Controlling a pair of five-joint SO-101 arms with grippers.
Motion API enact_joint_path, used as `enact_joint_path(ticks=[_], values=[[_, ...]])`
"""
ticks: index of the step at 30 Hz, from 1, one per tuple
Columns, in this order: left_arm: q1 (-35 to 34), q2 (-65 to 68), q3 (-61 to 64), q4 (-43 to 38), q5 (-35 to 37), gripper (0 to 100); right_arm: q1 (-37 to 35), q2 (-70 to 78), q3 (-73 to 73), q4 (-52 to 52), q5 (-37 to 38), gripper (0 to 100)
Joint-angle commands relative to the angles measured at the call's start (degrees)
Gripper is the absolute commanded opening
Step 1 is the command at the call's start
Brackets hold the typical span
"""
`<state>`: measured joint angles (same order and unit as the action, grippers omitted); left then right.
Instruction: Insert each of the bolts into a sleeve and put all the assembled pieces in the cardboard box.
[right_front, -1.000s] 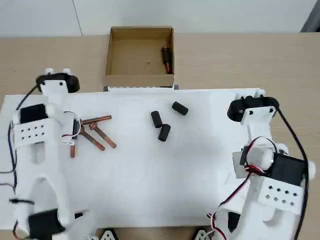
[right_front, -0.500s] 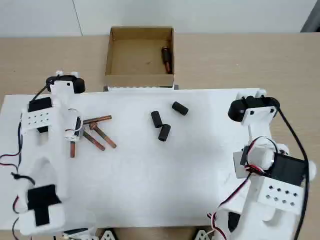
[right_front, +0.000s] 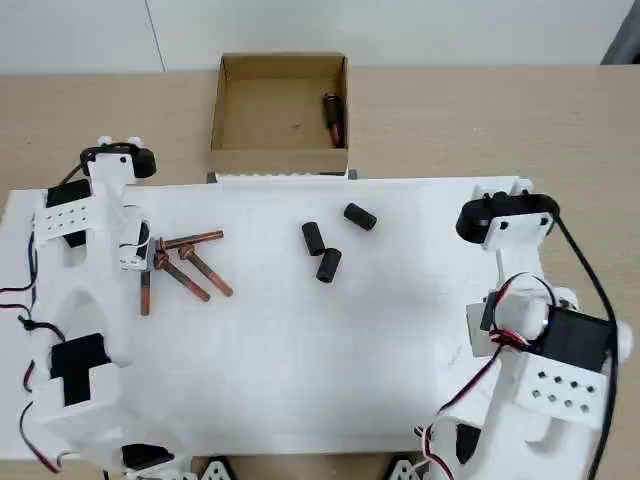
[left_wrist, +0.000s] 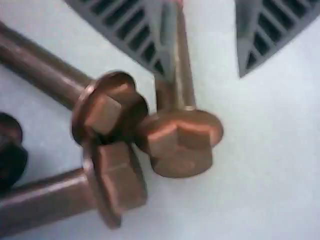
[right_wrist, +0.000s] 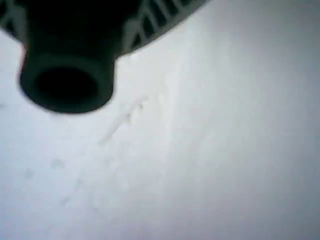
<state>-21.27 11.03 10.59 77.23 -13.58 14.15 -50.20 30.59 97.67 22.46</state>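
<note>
We're picking a bolt: left gripper (left_wrist: 200, 62) spread astride a copper bolt (left_wrist: 180, 137), squeeze next; right gripper (right_front: 478, 328) clutches a sleeve (right_wrist: 67, 82).

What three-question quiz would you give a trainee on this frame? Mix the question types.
1. How many black cylindrical sleeves lie loose on the white mat?
2. True or false: the brown cardboard box is empty.
3. What lies between the open fingers of the left hand? A) a copper hex-head bolt B) a black sleeve C) nothing

Key
1. Three.
2. False: one assembled bolt-and-sleeve piece lies inside, by the right wall.
3. A: the bolt's shank runs between the fingers.
</note>
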Motion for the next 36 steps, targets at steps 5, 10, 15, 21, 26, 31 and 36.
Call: enact_joint_path(ticks=[5,10,15,21,26,31,36], values=[[2.46,-0.44,-2.15,-0.62,-0.26,8,0.04,-0.57,-0.26,-0.31,-0.26,0.3],[3.52,-0.53,-2.24,-0.70,-0.26,8,0.04,-0.57,-0.26,-0.31,-0.26,0.3],[3.16,0.00,-2.24,-0.97,-0.26,8,0.04,-0.66,-0.26,-0.31,-0.26,0.3],[3.34,0.79,-1.98,-3.43,-0.26,8,0.04,-0.75,-0.26,-0.31,-0.18,0.3],[3.16,4.22,-2.24,-3.69,-0.26,8,0.04,-0.84,-0.26,-0.31,-0.18,0.3],[3.08,5.54,-2.15,-3.60,-0.26,4,0.04,-0.84,-0.26,-0.31,-0.18,0.3],[3.25,5.71,-1.89,-3.34,-0.26,0,0.04,-0.92,-0.26,-0.31,-0.18,0.3]])
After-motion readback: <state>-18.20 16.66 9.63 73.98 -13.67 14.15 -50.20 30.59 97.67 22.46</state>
